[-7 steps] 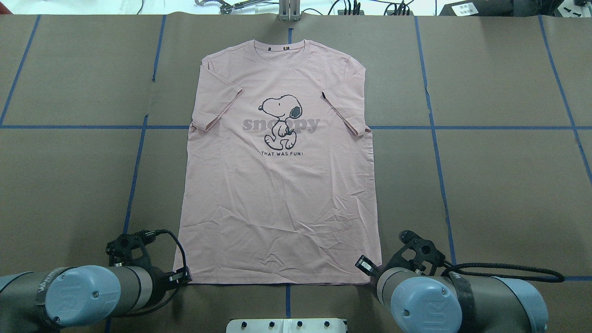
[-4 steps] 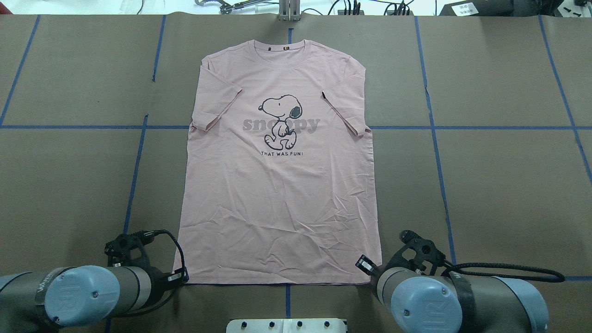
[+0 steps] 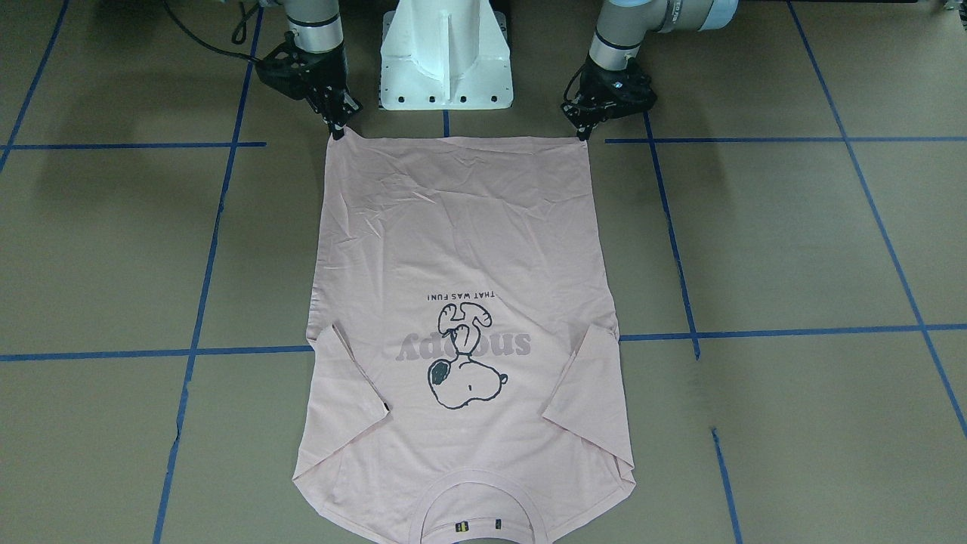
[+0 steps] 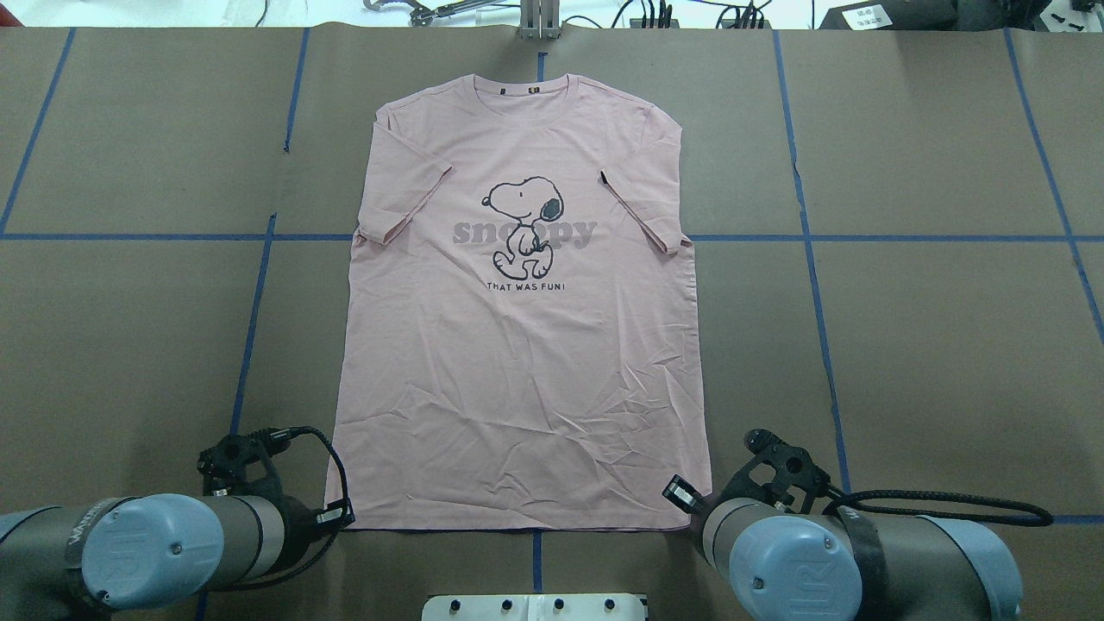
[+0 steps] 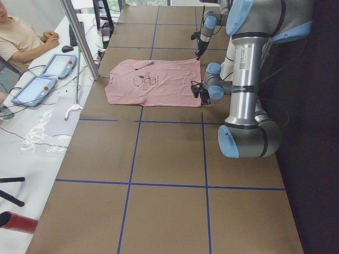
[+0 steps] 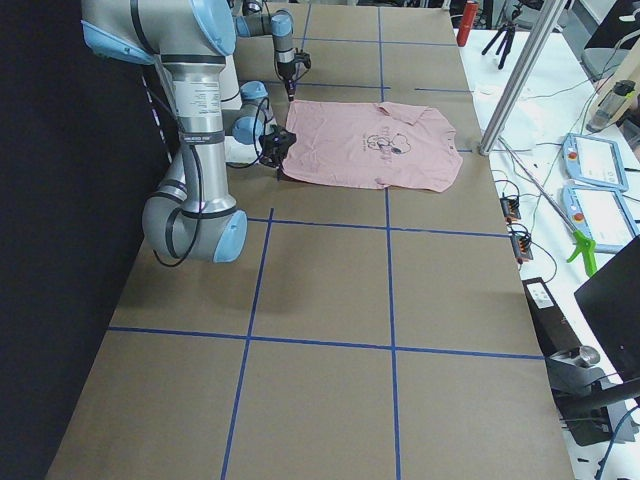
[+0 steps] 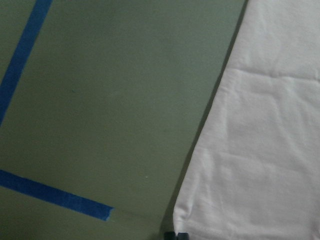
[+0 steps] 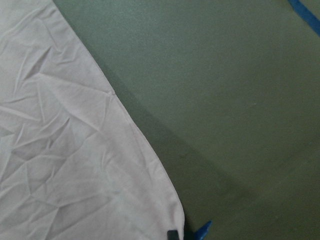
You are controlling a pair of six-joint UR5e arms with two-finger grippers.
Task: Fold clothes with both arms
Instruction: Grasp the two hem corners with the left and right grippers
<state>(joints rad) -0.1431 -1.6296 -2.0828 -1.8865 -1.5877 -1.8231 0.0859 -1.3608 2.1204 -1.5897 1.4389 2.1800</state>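
The pale pink T-shirt (image 4: 517, 362) lies flat on the table with the Snoopy print up, the collar far from me and the hem near me; it also shows in the front-facing view (image 3: 461, 249). My left gripper (image 3: 584, 136) has its fingers pinched together on the hem's left corner, seen close up in the left wrist view (image 7: 176, 234). My right gripper (image 3: 336, 134) is pinched on the hem's right corner, seen in the right wrist view (image 8: 172, 233). Both corners stay low on the table. From overhead my wrists hide the fingertips.
The brown table (image 4: 949, 345) carries blue tape lines (image 4: 819, 310). The white pedestal base (image 3: 446, 57) stands between my arms. A metal post (image 4: 539, 21) stands beyond the collar. An operator (image 5: 21, 37) sits with tablets at the far side.
My left gripper has closed at the hem corner. The shirt and my right arm have not visibly moved.
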